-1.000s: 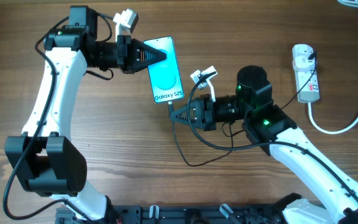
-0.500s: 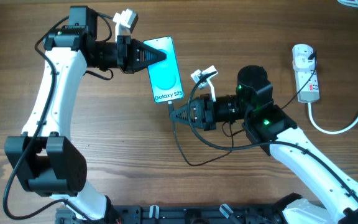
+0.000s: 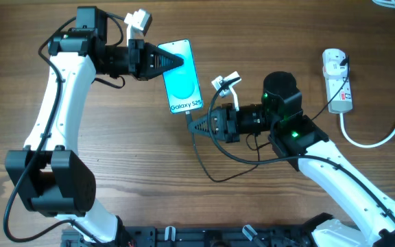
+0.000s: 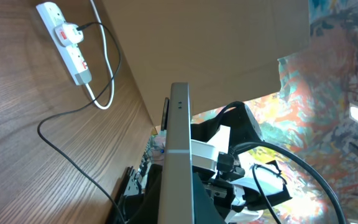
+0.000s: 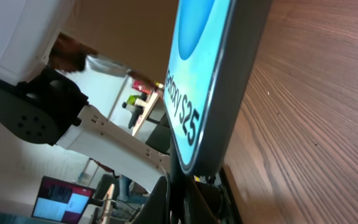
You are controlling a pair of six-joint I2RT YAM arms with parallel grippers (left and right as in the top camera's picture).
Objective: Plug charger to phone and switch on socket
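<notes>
The phone [image 3: 182,75] has a lit turquoise screen reading "Galaxy S25" and is held tilted above the table. My left gripper [image 3: 171,60] is shut on its upper left edge; the left wrist view shows the phone edge-on [image 4: 179,143]. My right gripper [image 3: 192,126] is shut on the plug tip of the charger, a thin black cable [image 3: 218,180]. The tip meets the phone's lower end [image 5: 210,81]; I cannot tell whether it is seated. The socket [image 3: 338,82], a white power strip with a red-marked switch, lies at the far right, away from both grippers.
The socket's white lead [image 3: 382,137] curves off toward the right table edge. A white adapter sits in the socket's far end. The socket also shows in the left wrist view [image 4: 67,40]. The black cable loops on the wood below the right gripper.
The cable loop below the right gripper has shifted slightly to the right. Both grippers and the phone have stayed in place.
</notes>
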